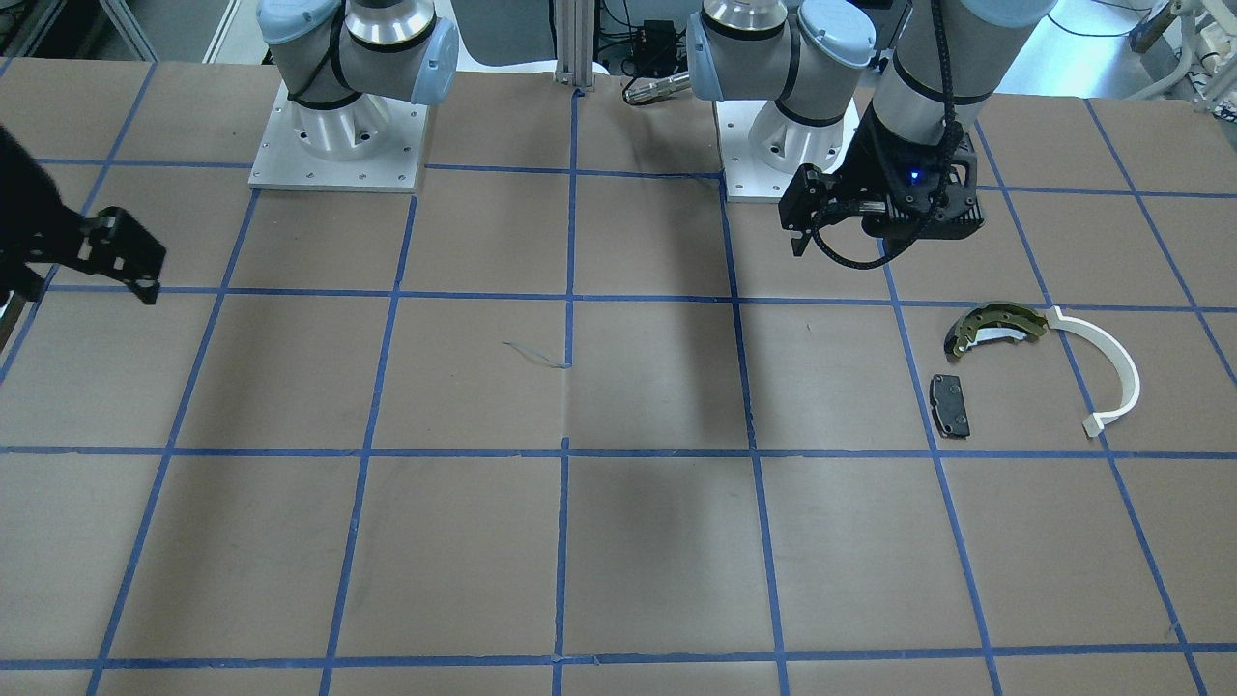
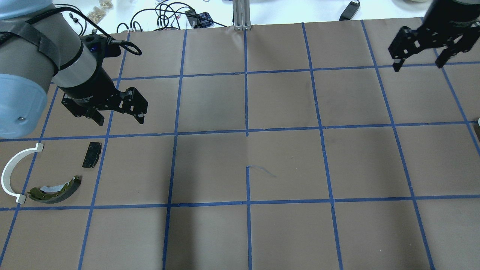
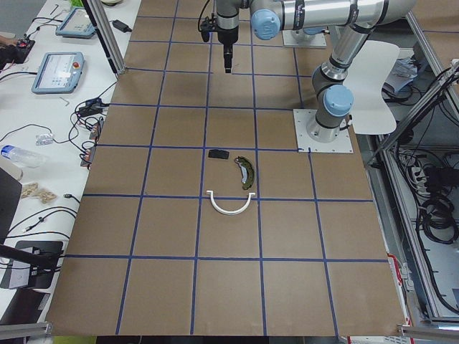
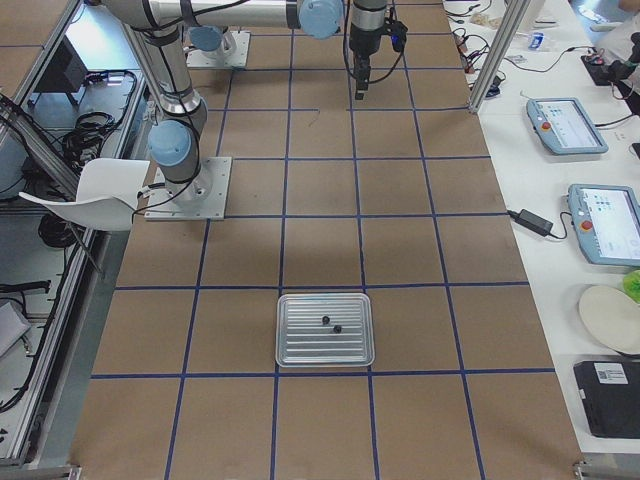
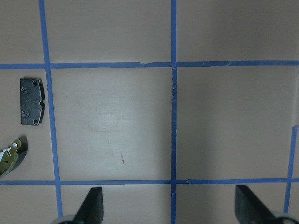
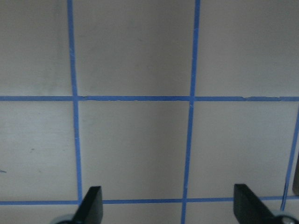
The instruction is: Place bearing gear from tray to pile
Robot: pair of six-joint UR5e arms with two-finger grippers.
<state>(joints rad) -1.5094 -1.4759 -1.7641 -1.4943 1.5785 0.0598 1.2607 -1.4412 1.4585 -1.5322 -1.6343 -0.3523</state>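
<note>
Ok so afaict this is right at the start, nothing picked yet. Left tool (image 2: 120, 120) hangs over the worktop (image 2: 285, 225) near the pile (image 3: 247, 172), fingers spread wide w/ nothing betw them. Right tool (image 2: 418, 66) is over the far right part, also spread wide and empty; its wrist cam shows only bare grid underneath.

Pile = olive brake shoe (image 2: 56, 190), white curved strip (image 2: 15, 168) and black pad (image 2: 92, 154). One strip end is just beside the shoe, can't tell if touching; the pad lies a bit apart.

Tray (image 4: 300, 345) sits at the robot's right end, well apart from the pile. Bearing gear (image 4: 323, 320) should be one of the 2 small dark bits lying in it, too small to tell which tbh.

So step in hand imo = going for the pick. Right tool looks like the nearer one, so it needs to swing over the tray, line up on the gear, drop and pinch. Tiny part, so centring matters. After that it's a long carry across to the pile, maybe w/ a handover.
</note>
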